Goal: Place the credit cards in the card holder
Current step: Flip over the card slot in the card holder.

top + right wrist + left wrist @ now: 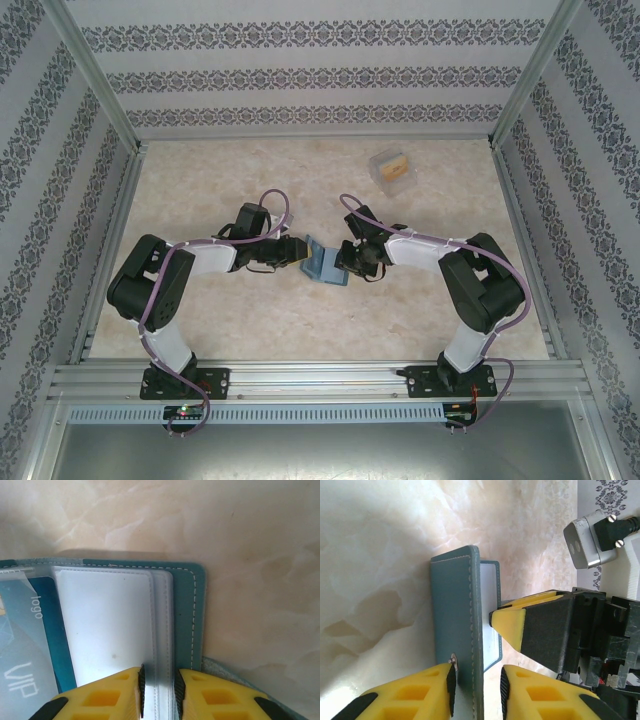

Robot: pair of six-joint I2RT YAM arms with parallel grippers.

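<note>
teal card holder (324,264) open, perhaps upright

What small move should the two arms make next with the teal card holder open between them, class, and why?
Probably the right gripper should let go and head for the clear box. The left gripper already has its fingers around the card holder's cover, a yellow-orange card waits in that box, and one clear sleeve looks empty.

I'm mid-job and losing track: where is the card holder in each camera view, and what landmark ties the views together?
Top external: the card holder sits at table centre, between the left gripper and right gripper.
Left wrist: lower centre, its teal cover edge-on, running up from the bottom edge.
Right wrist: spread across the left and centre, clear pockets facing the camera.
Shared landmark: the marbled beige table.
</note>
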